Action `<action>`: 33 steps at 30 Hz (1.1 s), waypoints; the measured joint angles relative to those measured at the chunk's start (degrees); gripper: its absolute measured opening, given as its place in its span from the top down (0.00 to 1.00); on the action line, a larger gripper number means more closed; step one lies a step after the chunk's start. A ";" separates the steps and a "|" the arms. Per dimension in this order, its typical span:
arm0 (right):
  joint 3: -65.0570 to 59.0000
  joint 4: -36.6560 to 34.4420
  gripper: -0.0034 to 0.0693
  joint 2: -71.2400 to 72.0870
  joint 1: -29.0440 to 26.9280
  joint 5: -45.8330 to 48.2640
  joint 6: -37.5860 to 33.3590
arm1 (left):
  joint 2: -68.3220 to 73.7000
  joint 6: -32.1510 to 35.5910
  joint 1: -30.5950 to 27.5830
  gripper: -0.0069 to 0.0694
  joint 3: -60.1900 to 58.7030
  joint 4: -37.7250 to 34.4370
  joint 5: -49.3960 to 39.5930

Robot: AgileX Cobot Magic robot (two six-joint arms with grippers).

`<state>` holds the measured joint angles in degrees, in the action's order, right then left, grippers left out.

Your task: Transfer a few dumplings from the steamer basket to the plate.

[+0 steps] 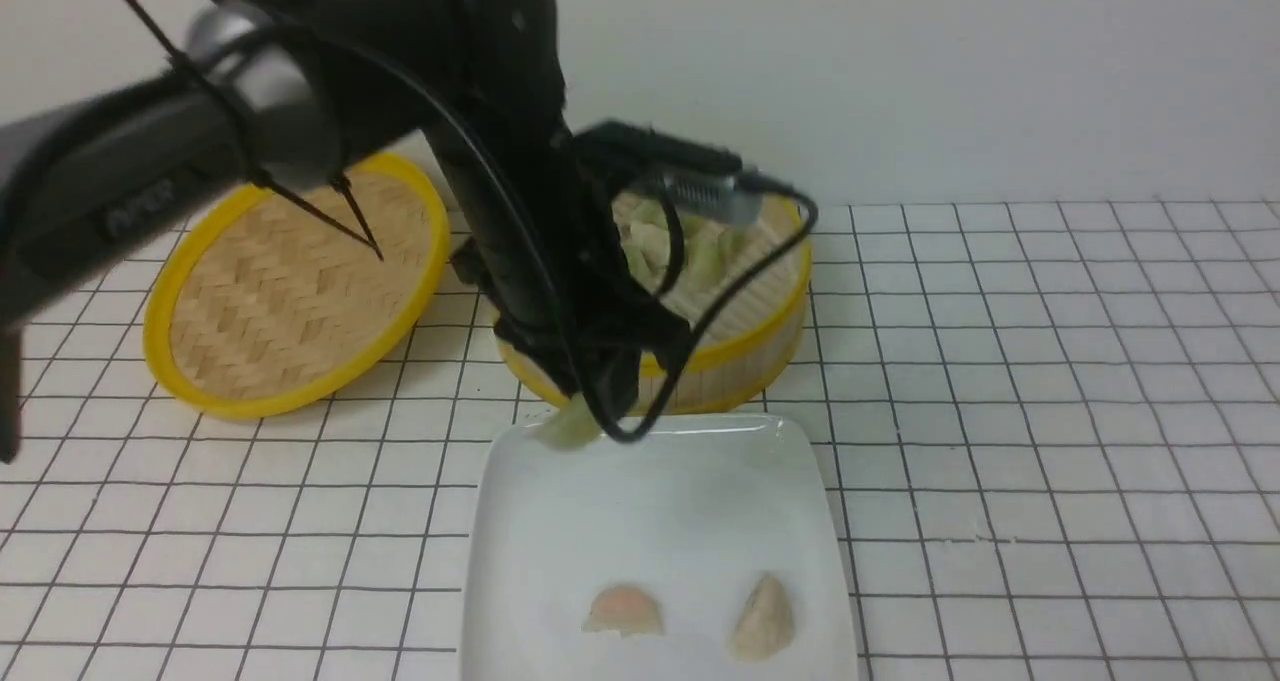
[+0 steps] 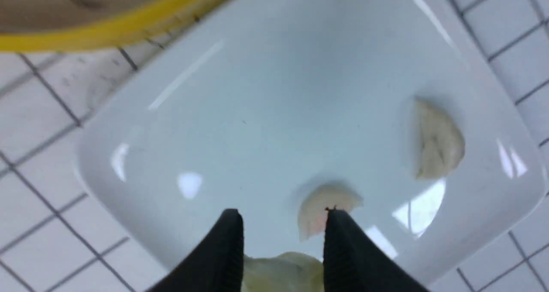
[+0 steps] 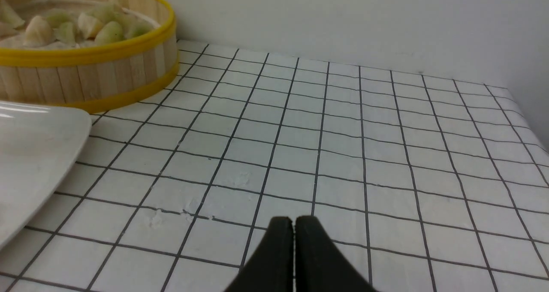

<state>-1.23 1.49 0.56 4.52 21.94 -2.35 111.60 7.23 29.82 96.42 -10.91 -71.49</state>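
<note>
My left gripper (image 1: pixel 585 416) is shut on a pale green dumpling (image 1: pixel 568 429) and holds it over the far edge of the white plate (image 1: pixel 700 491). In the left wrist view the dumpling (image 2: pixel 283 272) sits between the black fingers (image 2: pixel 227 249), with the plate (image 2: pixel 274 112) below. Two cream dumplings lie on the plate's near part (image 1: pixel 623 611) (image 1: pixel 763 618). The steamer basket (image 1: pixel 745 356) stands behind the plate, with several dumplings (image 1: pixel 700 251) in it, partly hidden by my left arm. My right gripper (image 3: pixel 294 223) is shut and empty, low over the tablecloth, right of the basket (image 3: pixel 85 79).
The flat woven basket lid (image 1: pixel 295 286) leans tilted at the back left. A white tablecloth with a black grid (image 1: pixel 1050 461) covers the table. A pale wall (image 1: pixel 950 71) runs along the back. The table's right edge (image 3: pixel 525 120) shows in the right wrist view.
</note>
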 joint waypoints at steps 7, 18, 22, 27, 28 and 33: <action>0.00 0.00 0.95 0.00 0.00 0.00 -0.06 | 7.84 -0.07 3.50 0.63 -1.09 0.33 6.90; 0.00 0.00 0.95 0.00 0.00 0.00 -0.06 | 8.96 -1.10 4.79 0.33 0.72 2.65 8.79; 0.00 0.00 0.95 0.00 0.00 0.00 -0.06 | 6.71 -3.96 4.79 0.45 5.83 4.22 2.73; 0.00 0.00 0.95 0.00 0.00 0.00 -0.06 | -6.79 -7.74 5.18 0.85 6.43 7.56 1.91; 0.00 0.00 0.95 0.00 0.00 0.00 -0.06 | -7.52 -8.22 5.18 0.87 6.32 7.56 1.79; 0.00 0.00 0.95 0.00 0.00 0.00 -0.06 | -28.40 -12.33 5.81 0.92 0.27 8.87 4.62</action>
<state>-1.23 1.49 0.56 4.52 21.94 -2.40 83.20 -5.11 35.63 96.69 -2.05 -66.87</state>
